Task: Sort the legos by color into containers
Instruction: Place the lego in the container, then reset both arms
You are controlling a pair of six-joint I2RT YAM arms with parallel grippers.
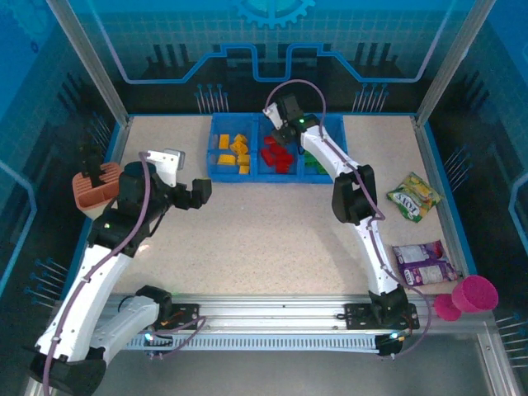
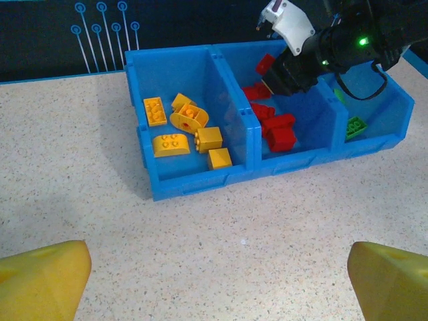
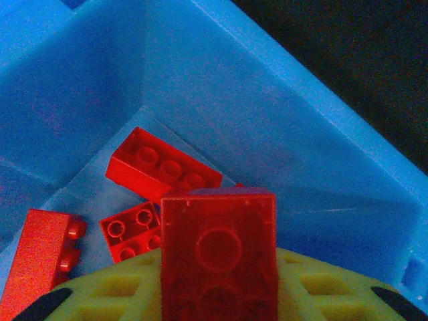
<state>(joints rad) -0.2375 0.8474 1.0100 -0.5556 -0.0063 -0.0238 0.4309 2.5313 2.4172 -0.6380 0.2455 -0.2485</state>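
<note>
Left gripper (image 1: 201, 193) hovers over the speckled tabletop (image 2: 200, 241), its yellow fingers (image 2: 43, 277) spread wide and empty. Farther out stands the rectangular blue plastic three-compartment tray (image 2: 200, 182). Six yellow-orange studded plastic bricks (image 2: 170, 144) lie in its left compartment and at least four red bricks (image 2: 282, 139) in the middle. At least two green bricks show in the right, where the arm hides the rest. Right gripper (image 2: 273, 75) hangs over the middle compartment, pinching a further red brick (image 3: 217, 257).
</note>
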